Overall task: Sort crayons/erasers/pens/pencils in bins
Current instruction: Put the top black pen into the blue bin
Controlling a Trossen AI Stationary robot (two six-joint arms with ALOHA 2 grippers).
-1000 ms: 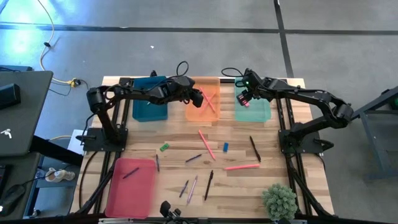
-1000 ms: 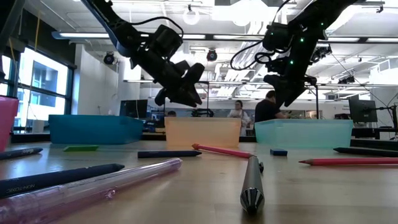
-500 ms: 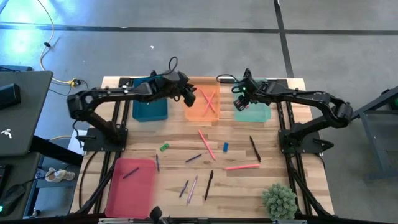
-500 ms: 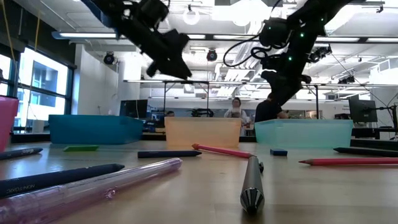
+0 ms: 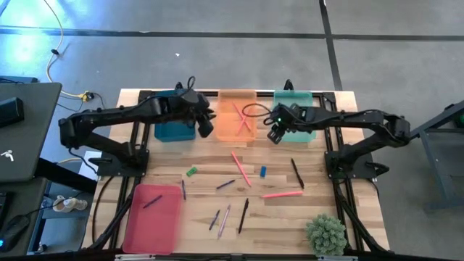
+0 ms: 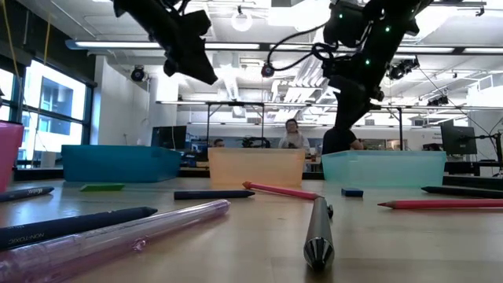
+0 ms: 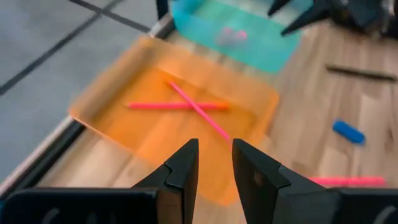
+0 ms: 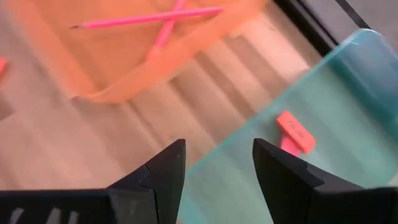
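On the left of the wooden counter (image 5: 319, 217), the pink-red bin (image 5: 153, 217) sits near the front edge with one dark stick lying in it, and the dark teal-blue bin (image 5: 174, 125) stands at the far edge. The left end effector (image 5: 205, 127) hangs in the air between the teal bin and the orange bin (image 5: 237, 129), its two dark fingers (image 7: 184, 169) a narrow gap apart and holding nothing. The orange bin holds two pink pencils (image 7: 186, 106) lying crossed (the left wrist view shows them plainly). Loose on the boards in front of the bins lie a green eraser (image 5: 191, 172), a red pencil (image 5: 241, 167), a blue eraser (image 5: 262, 171), a black pen (image 5: 296, 173) and a pink pencil (image 5: 282, 194), with several dark and pale sticks nearer the front edge. The right end effector (image 5: 274, 133) hovers at the near corner of the mint-green bin (image 5: 304, 132), between it and the orange bin, with its fingers (image 8: 163, 168) partly open and empty. Inside the mint-green bin lie pink erasers (image 8: 294, 132). A small potted plant (image 5: 325, 233) stands at the front right corner.
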